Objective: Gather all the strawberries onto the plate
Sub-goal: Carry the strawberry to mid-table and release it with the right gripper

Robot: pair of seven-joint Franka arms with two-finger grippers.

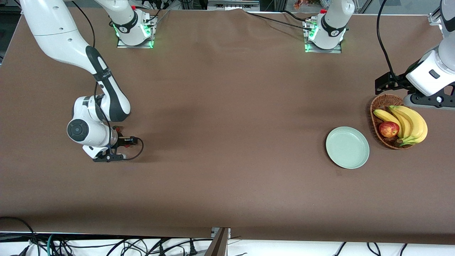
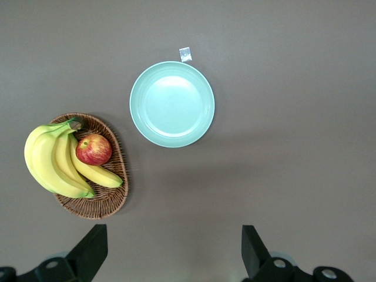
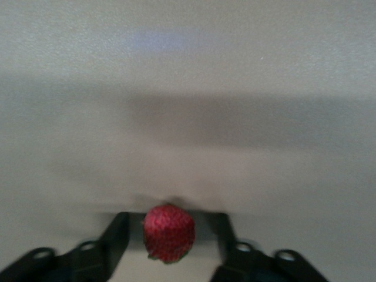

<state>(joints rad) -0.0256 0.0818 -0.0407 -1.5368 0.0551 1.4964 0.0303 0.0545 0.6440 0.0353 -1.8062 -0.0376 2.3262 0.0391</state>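
Early going — mint-green plate (image 1: 347, 147) bare beside the wicker basket (image 1: 377, 106). Right gripper (image 3: 170, 235) down at the right arm's end, fingers bracketing one strawberry (image 3: 169, 232), possibly not gripping. Left gripper (image 2: 170, 252) spread wide over table, waiting.

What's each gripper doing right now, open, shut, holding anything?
Left gripper: open, empty, up over the table by the basket.
Right gripper: down at the table around a strawberry; grip cannot be told.
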